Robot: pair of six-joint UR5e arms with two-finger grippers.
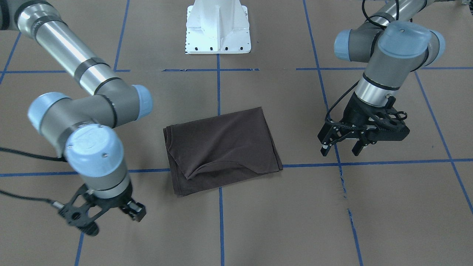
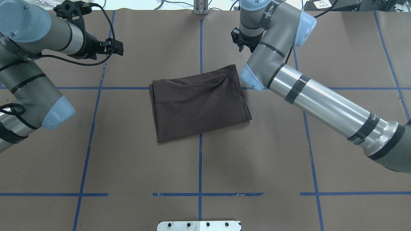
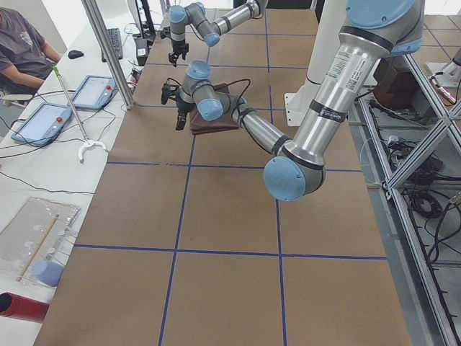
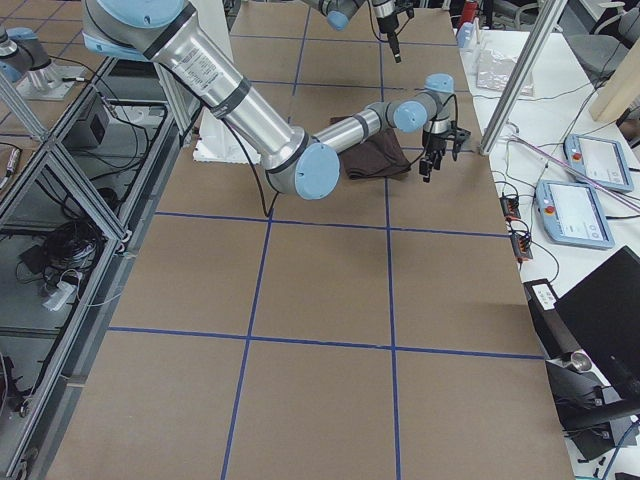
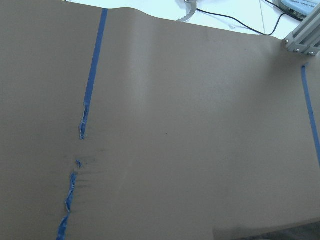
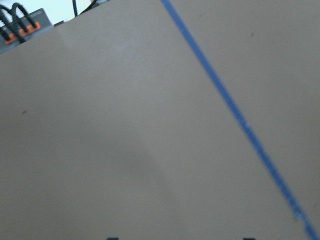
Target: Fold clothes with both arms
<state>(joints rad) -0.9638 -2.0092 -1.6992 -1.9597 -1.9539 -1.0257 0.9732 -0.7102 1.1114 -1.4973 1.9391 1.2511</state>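
Observation:
The dark grey-brown T-shirt (image 1: 221, 147) lies folded into a rough rectangle at the table's middle, with one loose fold across its top layer; it also shows in the overhead view (image 2: 199, 106). My left gripper (image 1: 342, 147) hangs open and empty above the brown paper, well to the shirt's side and not touching it. My right gripper (image 1: 111, 218) is open and empty on the shirt's other side, nearer the operators' edge and clear of the cloth. Both wrist views show mainly brown paper and blue tape.
The white pedestal base (image 1: 218, 29) stands behind the shirt. Blue tape lines (image 2: 200, 166) grid the brown paper; one strip is torn (image 1: 343, 183). Tablets sit along the far table edge, beside a metal post (image 3: 108, 50).

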